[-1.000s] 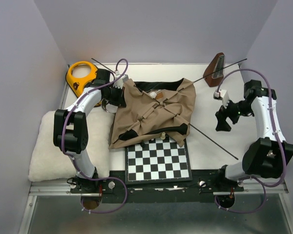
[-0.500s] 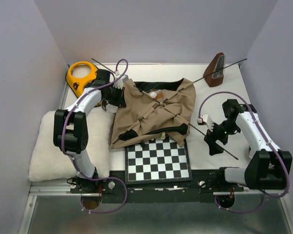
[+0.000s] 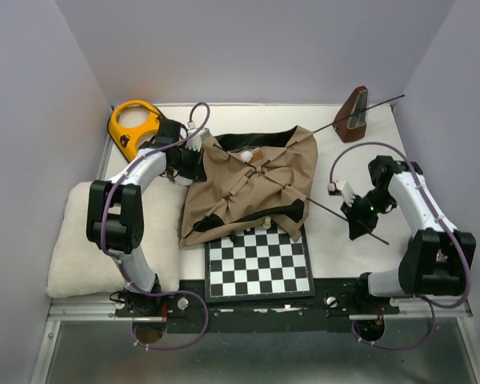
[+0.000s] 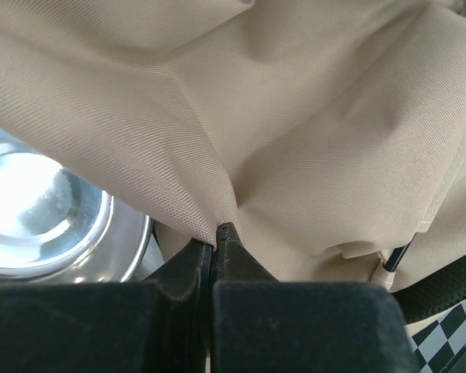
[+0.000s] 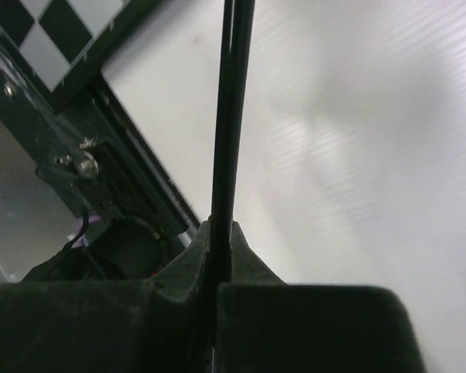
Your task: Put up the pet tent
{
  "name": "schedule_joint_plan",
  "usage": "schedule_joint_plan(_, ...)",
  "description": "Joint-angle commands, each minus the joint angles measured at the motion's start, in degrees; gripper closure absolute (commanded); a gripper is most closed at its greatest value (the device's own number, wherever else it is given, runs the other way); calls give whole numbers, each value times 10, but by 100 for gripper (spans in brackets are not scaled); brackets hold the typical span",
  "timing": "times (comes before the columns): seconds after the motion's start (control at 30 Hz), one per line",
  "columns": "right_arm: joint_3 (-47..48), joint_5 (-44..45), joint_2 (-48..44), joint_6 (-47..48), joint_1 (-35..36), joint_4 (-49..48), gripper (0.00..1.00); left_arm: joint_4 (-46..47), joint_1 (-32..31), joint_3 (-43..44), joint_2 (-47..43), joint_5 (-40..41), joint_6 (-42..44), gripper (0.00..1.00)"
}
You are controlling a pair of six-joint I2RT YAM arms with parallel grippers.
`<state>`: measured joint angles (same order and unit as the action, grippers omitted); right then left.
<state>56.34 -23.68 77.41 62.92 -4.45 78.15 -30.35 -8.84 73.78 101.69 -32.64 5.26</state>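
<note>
The pet tent (image 3: pixel 248 188) lies collapsed mid-table, tan fabric with black lining showing at its back edge and two thin black poles crossing over it. My left gripper (image 3: pixel 194 157) is at the tent's back left corner, shut on a fold of the tan fabric (image 4: pixel 318 116), which is pinched at the left gripper's (image 4: pixel 215 233) tips. One pole (image 3: pixel 344 218) runs out of the tent toward the front right. My right gripper (image 3: pixel 360 224) is shut on that pole (image 5: pixel 231 116) near its free end, and the pole passes straight up between the right gripper's (image 5: pixel 221 229) tips.
A chessboard (image 3: pixel 258 260) lies at the front centre under the tent's edge. A fluffy white cushion (image 3: pixel 76 240) fills the front left. A yellow ring-shaped object (image 3: pixel 134 124) is at the back left, a brown metronome (image 3: pixel 354 116) at the back right. A metal bowl (image 4: pixel 39 210) sits beside the left gripper.
My right arm swung in and down from the right side to the pole's free end and shut on it. The pole's far-left end still sticks out past the tent.
</note>
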Motion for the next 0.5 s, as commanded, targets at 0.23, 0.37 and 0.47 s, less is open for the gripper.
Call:
schedule_joint_plan(0.23,167,-154,138,-32,124,-70,99,21,0,-60,-63,-48,-35,100)
schedule_joint_plan(0.37,183,-169,179,-43,144,-113,99,29,-14,-69,-81,-41,-26,100)
schedule_joint_plan(0.47,225,-173,211,-47,146,-119,99,14,-14,-52,-86,-39,-3,76)
